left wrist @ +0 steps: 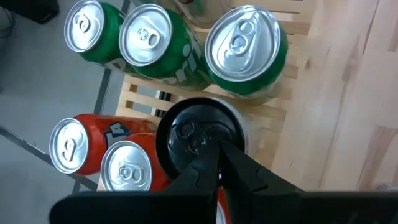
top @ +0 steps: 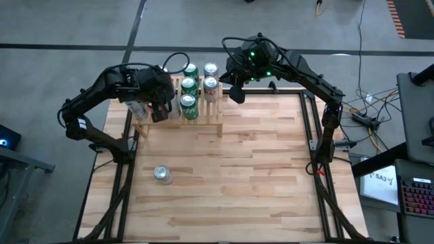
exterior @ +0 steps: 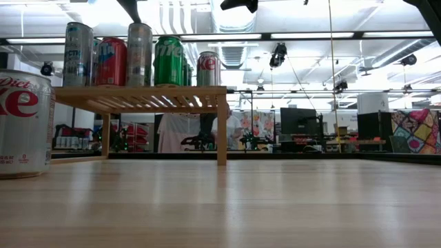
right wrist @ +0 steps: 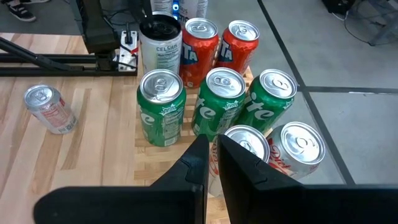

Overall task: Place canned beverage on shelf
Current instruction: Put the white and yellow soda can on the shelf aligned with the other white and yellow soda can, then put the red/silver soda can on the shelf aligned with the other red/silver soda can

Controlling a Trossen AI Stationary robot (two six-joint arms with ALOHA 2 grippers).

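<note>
Wooden boards make up my table, and the shelf sits at its far edge, a low rack of thin light slats. I use the shelf as my marker for everything. On top of the shelf stand three green cans, three orange cans, two silver and red cans, a couple of tall silver cans and one tall can with a black top. My left gripper is right above that tall can, at the shelf's left end. Its fingers are pressed together, and they do not seem to hold the can; they rest at its lid or just over it, and I cannot tell if they touch. I think that tall can is now set down on the shelf, so that part looks done. My right gripper hangs over the shelf's right end, just above the silver and red cans. Its fingers are shut too, with nothing between them. One more silver can is not on the shelf. It stands on the table well in front of the shelf, toward the left side. I think that one is left to do. To finish, I would need to go to it, grab it and bring it to a free spot on the shelf. Most cans are already in place, so the job looks nearly done.
</note>
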